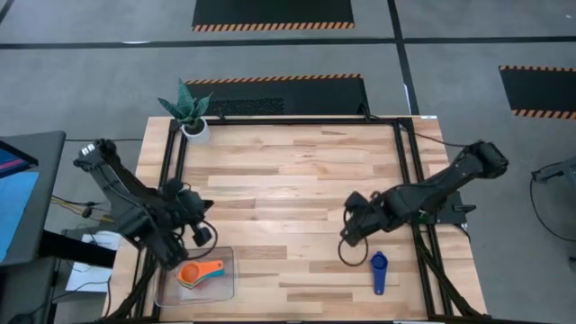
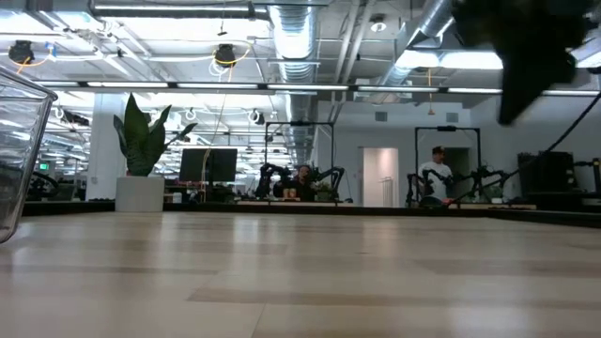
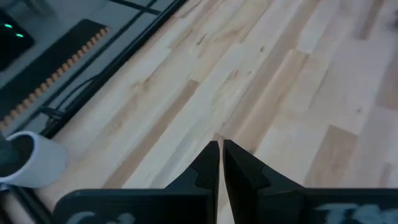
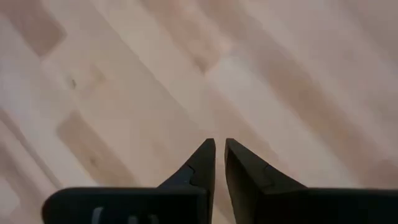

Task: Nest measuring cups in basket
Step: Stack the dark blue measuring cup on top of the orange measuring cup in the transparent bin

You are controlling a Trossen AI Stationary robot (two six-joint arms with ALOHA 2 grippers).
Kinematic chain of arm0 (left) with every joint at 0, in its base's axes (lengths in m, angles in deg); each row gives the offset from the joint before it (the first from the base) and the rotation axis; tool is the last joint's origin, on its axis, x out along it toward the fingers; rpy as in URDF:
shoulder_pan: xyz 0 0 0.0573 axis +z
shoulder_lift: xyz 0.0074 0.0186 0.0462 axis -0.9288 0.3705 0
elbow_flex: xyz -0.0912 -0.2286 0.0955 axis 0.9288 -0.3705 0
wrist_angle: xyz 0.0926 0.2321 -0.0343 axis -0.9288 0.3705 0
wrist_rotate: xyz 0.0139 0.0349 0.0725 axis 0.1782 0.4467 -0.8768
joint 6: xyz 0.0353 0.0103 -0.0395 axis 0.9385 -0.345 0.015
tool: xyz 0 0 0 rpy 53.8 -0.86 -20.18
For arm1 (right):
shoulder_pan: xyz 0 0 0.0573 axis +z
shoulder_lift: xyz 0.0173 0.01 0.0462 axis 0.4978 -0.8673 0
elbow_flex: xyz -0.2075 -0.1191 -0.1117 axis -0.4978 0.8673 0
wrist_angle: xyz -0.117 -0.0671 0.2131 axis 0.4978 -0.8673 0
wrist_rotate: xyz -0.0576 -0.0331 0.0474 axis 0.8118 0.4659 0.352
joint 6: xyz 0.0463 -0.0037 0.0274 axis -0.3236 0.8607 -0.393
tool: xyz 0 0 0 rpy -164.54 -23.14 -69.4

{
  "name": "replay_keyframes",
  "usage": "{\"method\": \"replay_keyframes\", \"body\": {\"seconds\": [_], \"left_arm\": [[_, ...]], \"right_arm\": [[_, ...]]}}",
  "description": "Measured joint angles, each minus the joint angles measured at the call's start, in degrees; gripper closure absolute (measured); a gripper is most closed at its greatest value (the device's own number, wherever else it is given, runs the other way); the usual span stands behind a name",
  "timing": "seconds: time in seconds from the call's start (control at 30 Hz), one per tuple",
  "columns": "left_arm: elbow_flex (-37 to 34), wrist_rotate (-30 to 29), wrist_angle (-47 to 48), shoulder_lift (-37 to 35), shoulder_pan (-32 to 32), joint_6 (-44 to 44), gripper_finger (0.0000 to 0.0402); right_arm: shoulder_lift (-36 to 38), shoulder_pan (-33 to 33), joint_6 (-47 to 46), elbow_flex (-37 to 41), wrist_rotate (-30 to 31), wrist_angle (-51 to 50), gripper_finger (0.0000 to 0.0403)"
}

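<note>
The clear basket (image 1: pixel 220 290) sits at the table's near left corner; its wall also shows in the low view, basket (image 2: pixel 19 150). Inside it lie nested measuring cups (image 1: pixel 200 273), the top one red-orange, with light blue and yellow handles fanned toward the right. A dark blue cup (image 1: pixel 378 269) lies alone on the table near the right near edge, handle toward the near edge. My left gripper (image 3: pixel 220 147) hovers shut above bare wood just beyond the basket. My right gripper (image 4: pixel 219 144) hovers shut over bare wood, left of and beyond the dark blue cup.
A white pot with a green plant (image 1: pixel 192 115) stands at the table's far left corner. A dark cable loop (image 1: pixel 353 253) hangs under the right arm. The middle of the table (image 1: pixel 288 189) is bare wood. People and other robot stations show far behind in the low view.
</note>
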Motion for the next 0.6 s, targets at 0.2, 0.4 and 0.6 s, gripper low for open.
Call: {"method": "replay_keyframes", "body": {"seconds": [0.2, 0.4, 0.6], "left_arm": [[0.0, 2.0, -0.3, 3.5, 2.4, 1.1, 0.0391], [0.0, 3.7, -0.8, 5.6, 2.5, 1.2, 0.0391], [0.0, 3.7, -3.7, 6.2, 2.5, 1.5, 0.0391]], "right_arm": [[1.2, 2.6, -9.5, 10.3, -6.3, 3.5, 0.0345], [1.8, 9.1, -12.2, 11.0, -10.3, 4.8, 0.0338], [1.7, 18.5, -24.5, 11.0, -14.2, 4.4, 0.0296]]}}
